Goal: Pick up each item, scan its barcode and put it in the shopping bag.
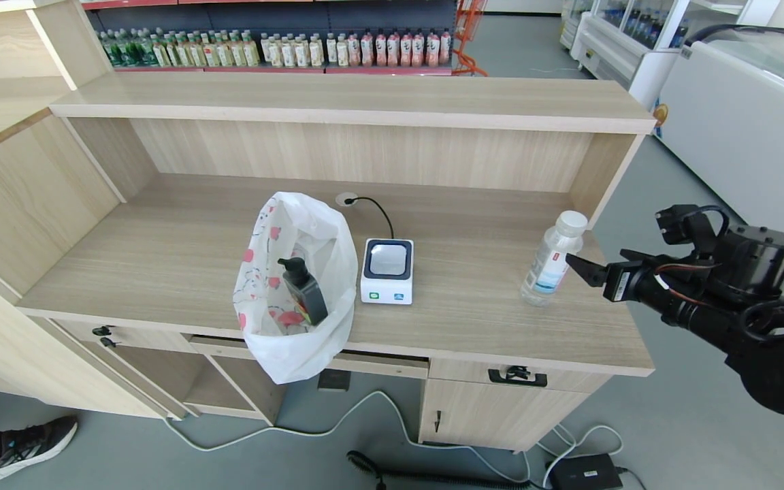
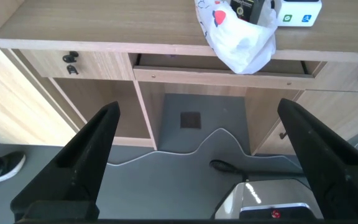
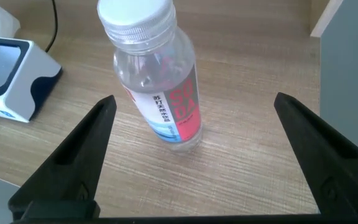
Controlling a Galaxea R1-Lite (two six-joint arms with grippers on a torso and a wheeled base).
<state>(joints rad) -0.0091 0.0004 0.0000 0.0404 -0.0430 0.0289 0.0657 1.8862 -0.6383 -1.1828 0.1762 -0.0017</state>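
The right gripper (image 1: pixel 596 267) hangs at the right end of the counter (image 1: pixel 474 224), its jaws spread wide and holding nothing. The bottle (image 1: pixel 553 257), clear with a white cap and a red-and-blue label, stands upright just beside it. Seen from the wrist, the bottle sits ahead of the two fingers and nearer the left one than the right, touching neither.

The scanner (image 1: pixel 388 270), a small white box with a dark-rimmed window facing up, sits mid-counter between the bottle and the bag (image 1: pixel 297 224). Its black cable (image 1: pixel 378 211) runs back to a port in the counter top. The bag, white with red prints, stands open just left of the scanner and sags over the counter's front edge. A dark pump bottle (image 1: pixel 303 289) leans inside it.

The left gripper (image 2: pixel 199 107), also wide open and empty, hangs low in front of the counter's drawers, above the grey floor.
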